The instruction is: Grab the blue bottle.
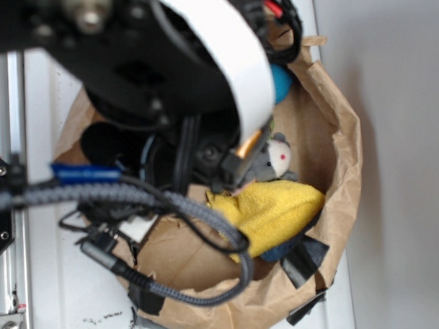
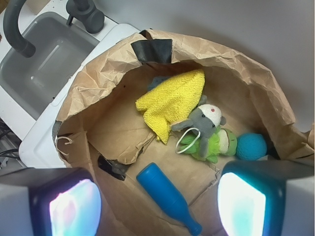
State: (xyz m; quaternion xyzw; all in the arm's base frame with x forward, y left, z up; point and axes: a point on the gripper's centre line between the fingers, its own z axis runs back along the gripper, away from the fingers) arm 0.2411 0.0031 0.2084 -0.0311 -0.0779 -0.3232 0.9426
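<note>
White bench [image 2: 42, 142] and a pale wall frame the scene, with a grey sink [image 2: 47, 64] set into the far left corner in the wrist view. From there the tool [image 2: 160, 201] looks straight down into a wide brown paper bag [image 2: 256, 83]; its two fingers [image 2: 66, 201] sit at the bottom corners of the picture, spread wide with nothing between them — released, and well above the bag's floor.

Directly below the gap, slightly toward the right finger, lies the blue bottle [image 2: 165, 194]. It rests on its side on the bag's floor, fat end up-left, narrow neck pointing down-right toward the lower edge of the view. Lying flat like that, it likely offers its round body across the gap, so a straight descent looks plausible, though the fingers may need turning to cross the body rather than run along it.

Farther out sits a grey plush mouse [image 2: 204, 120] beside a green plush toy, with a teal ball [image 2: 251, 146] touching the green toy's right side. Beyond the mouse a yellow cloth [image 2: 172, 101] is draped against the bag's far wall. Black tape [image 2: 152, 49] holds the rim, seemingly to keep the bag open.

In the exterior view the arm hides most of the bag's inside — the bottle cannot be made out there.
</note>
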